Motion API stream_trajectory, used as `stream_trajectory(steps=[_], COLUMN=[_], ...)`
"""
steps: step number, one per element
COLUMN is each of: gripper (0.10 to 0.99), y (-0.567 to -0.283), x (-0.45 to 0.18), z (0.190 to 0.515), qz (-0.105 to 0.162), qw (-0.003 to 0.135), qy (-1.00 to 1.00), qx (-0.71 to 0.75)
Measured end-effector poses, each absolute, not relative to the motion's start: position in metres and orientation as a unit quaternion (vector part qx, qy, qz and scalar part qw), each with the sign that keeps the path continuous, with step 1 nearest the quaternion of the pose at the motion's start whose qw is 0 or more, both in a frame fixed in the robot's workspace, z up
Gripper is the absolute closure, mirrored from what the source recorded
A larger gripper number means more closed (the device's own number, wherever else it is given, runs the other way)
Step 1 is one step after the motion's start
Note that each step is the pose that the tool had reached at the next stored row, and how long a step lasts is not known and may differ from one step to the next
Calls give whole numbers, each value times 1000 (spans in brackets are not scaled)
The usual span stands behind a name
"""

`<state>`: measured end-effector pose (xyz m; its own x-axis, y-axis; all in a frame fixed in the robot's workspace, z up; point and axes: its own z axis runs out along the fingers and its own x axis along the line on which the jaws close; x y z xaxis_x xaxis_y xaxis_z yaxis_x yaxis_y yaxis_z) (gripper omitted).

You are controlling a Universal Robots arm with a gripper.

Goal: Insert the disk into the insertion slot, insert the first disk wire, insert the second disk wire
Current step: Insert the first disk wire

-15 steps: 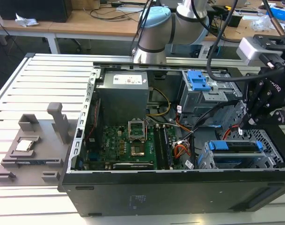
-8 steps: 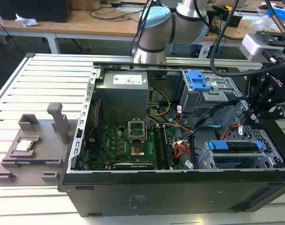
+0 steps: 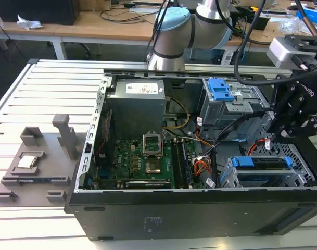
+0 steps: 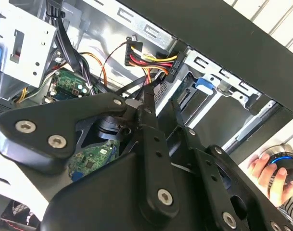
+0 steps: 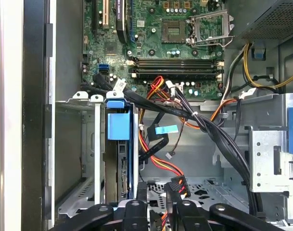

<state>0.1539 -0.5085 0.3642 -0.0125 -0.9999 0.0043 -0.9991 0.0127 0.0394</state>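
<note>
Slatted table bearing open black case laid on its side. Arm reaching in from the far edge, upper part cut off by the frame. Motherboard on the case floor, partly hidden by cables. Slot in the case corner at the exterior view's lower right. Disk seated inside it, blue caddy showing at both ends, label not discernible. Gripper over the case's drive end, tip just beside black connector with red, yellow and orange wires; touching or apart not discernible. Grip state: cannot tell, tip area merging with dark cables. Hand, cut off at the frame edge, on a round blue-lit device.
</note>
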Motion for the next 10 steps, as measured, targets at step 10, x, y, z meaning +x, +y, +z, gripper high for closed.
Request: stream_trajectory(steps=[10], gripper=[784], y=[-507], x=[190], z=[364], qz=[-13], qw=[16], qy=[-711], qx=[703])
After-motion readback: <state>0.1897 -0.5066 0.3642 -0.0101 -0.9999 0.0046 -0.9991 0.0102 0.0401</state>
